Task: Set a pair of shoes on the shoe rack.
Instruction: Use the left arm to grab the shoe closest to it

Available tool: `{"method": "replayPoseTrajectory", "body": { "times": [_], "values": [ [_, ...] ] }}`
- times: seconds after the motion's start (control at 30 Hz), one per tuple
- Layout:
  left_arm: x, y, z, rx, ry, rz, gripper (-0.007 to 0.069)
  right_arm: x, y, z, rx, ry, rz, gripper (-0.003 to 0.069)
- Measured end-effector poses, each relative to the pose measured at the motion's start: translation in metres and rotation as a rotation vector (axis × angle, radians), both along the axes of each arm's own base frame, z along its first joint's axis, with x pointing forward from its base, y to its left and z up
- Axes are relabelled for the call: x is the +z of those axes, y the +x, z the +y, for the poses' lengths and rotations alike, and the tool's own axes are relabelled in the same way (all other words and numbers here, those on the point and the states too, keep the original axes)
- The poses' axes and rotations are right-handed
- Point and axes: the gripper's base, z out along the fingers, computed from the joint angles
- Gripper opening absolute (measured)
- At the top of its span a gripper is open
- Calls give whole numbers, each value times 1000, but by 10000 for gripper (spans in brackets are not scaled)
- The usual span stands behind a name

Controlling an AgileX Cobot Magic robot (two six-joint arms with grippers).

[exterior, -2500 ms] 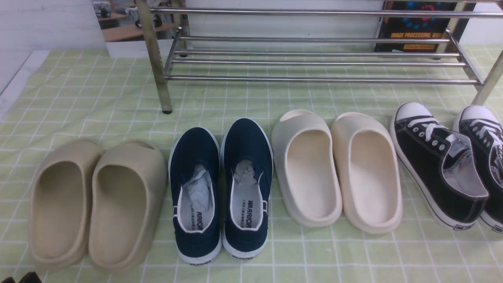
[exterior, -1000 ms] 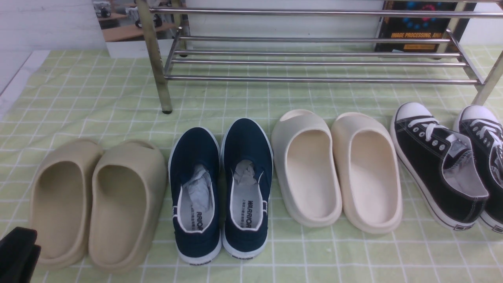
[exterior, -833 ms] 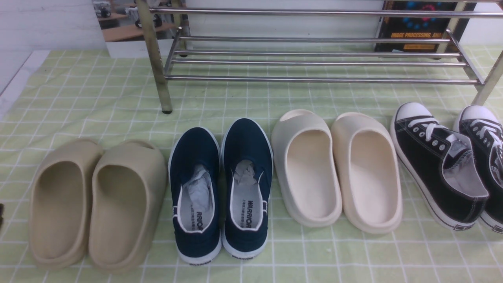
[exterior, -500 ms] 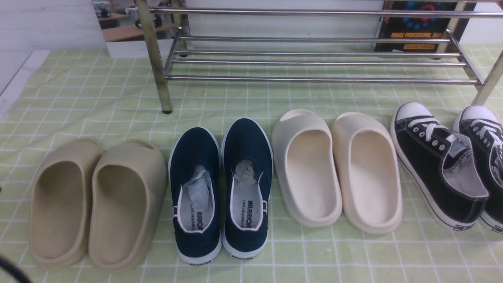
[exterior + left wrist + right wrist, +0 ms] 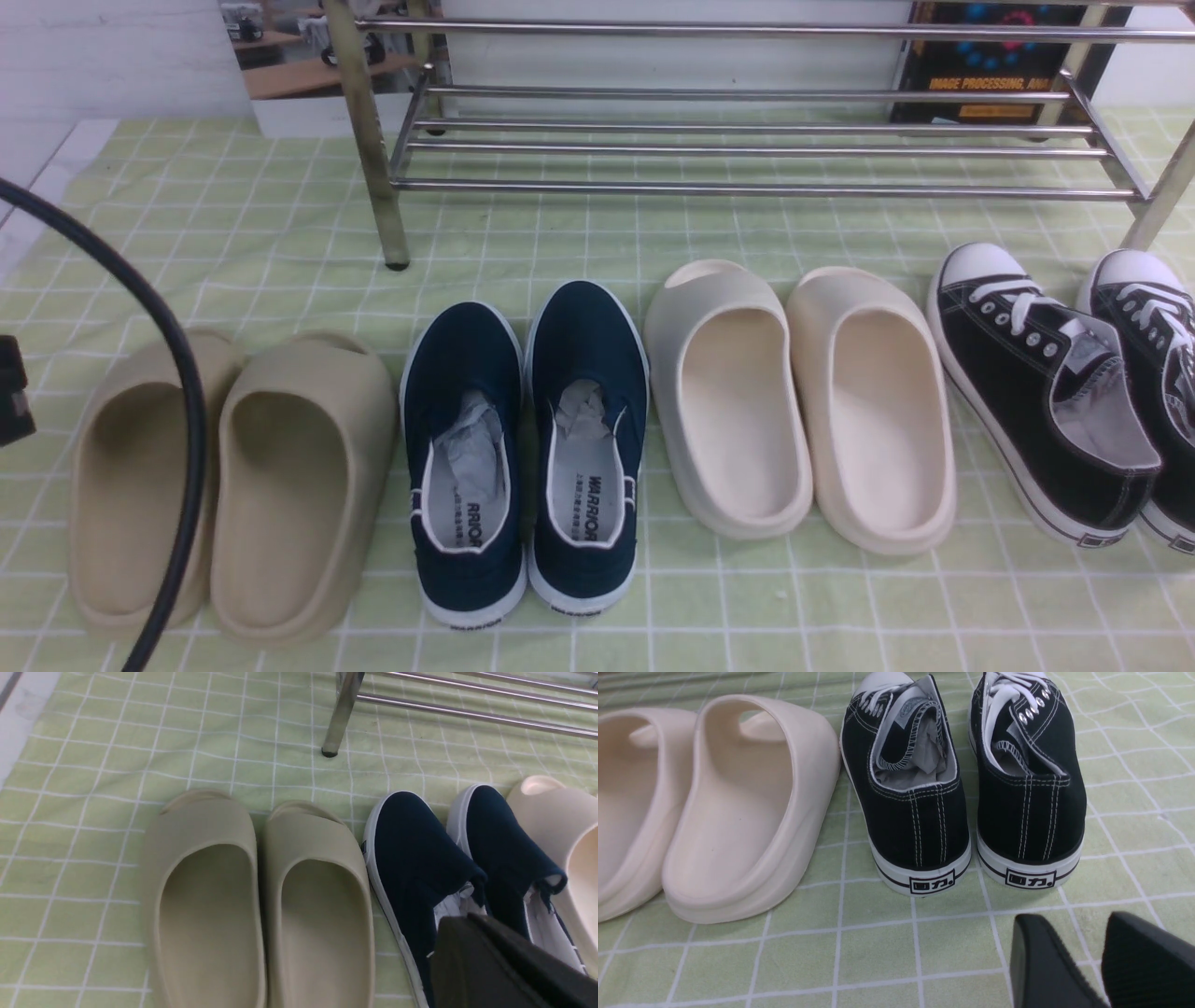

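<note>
Light and soft, the navy slip-on shoes (image 5: 586, 345) would likely buckle if pinched across the canvas, so the firmer heel rim above the white rubber sole looks the best hold. Crumpled paper fills each toe, and the white insoles read WARRIOR. The shoes stand touching, toes toward the shoe rack (image 5: 747, 187), on the green check cloth (image 5: 233, 233) between the beige slides (image 5: 299, 485) and the cream slides (image 5: 728, 401). The left gripper (image 5: 467, 933) is near them, its jaws shut. The right gripper (image 5: 1083, 938), fingers apart and empty, sits behind the black lace-ups (image 5: 920, 812).
</note>
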Motion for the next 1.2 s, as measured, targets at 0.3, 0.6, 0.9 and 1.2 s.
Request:
{"method": "replayPoseTrajectory", "body": {
  "times": [0.3,0.6,0.9,1.2],
  "values": [
    [26,15,4,-7,67,207,-13,0,0,0,0,0,0,239],
    [15,77,-36,-212,184,476,-13,0,0,0,0,0,0,239],
    [-60,141,-81,-194,233,814,97,0,0,0,0,0,0,239],
    [-108,172,-105,-199,126,909,409,0,0,0,0,0,0,239]
  ]
}}
